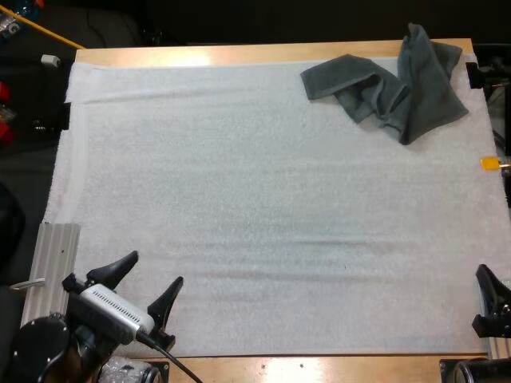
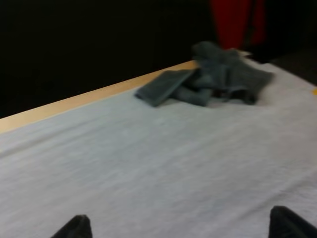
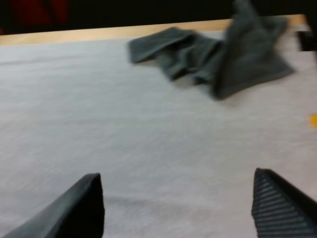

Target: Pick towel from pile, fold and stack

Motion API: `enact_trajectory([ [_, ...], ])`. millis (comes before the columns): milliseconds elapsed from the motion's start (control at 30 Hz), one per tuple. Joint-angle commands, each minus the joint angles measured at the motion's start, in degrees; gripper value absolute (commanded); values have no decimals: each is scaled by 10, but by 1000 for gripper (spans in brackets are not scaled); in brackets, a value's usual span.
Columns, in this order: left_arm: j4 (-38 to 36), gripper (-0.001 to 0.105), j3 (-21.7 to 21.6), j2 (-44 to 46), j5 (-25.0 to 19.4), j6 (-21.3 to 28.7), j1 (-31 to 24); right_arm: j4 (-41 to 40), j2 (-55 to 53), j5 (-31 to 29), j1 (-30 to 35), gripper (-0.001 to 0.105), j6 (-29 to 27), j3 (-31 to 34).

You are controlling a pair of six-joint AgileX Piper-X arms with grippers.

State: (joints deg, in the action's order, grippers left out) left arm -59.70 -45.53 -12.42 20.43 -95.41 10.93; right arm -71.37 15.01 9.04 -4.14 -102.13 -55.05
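**Towel pile untouched: handling and grasp notes**

Location: crumpled dark grey-green cloth towel [image 1: 391, 88] lies at the far right corner of the white foam mat [image 1: 239, 199]. Its far edge reaches the bare wooden desk [image 1: 239, 54]. Cannot tell whether the heap is one towel or several.

Tools: left tool [image 1: 154, 269] sits at the near left of the mat, fingers spread wide, nothing between them. Right tool [image 3: 177, 176] is at the near right edge, also spread wide and empty. Both are well apart from the towel.

Handling (judgement): soft, limp and light. It will drape and sag from any single hold, and layers may drag along together. Not fragile, and the fabric should give the pads good friction. The mat looks soft too, so a low pinch may catch it.

Where to take hold (judgement): the raised peak at the far right of the heap stands clear of the mat and offers a ridge to pinch. The flatter flap on the heap's left side shows a clean edge, better for finding a corner.

Task stage: pick not yet begun; no folded stack present.
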Motion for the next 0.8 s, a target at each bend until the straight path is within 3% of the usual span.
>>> enact_trajectory([
  [0, 4, 68, -9, -10, 14, -3, 11, -10, 13, 34, -1, 62, -5, -13],
  [267, 4, 68, -36, -61, 45, -3, 45, -11, 80, 143, -1, 62, -5, -38],
  [500, 5, 68, -37, -77, 52, -3, 45, 82, 176, 140, -1, 62, -1, -38],
  [767, 5, 68, -37, -76, 52, -3, 45, 210, 323, 82, -1, 62, 47, -38],
])
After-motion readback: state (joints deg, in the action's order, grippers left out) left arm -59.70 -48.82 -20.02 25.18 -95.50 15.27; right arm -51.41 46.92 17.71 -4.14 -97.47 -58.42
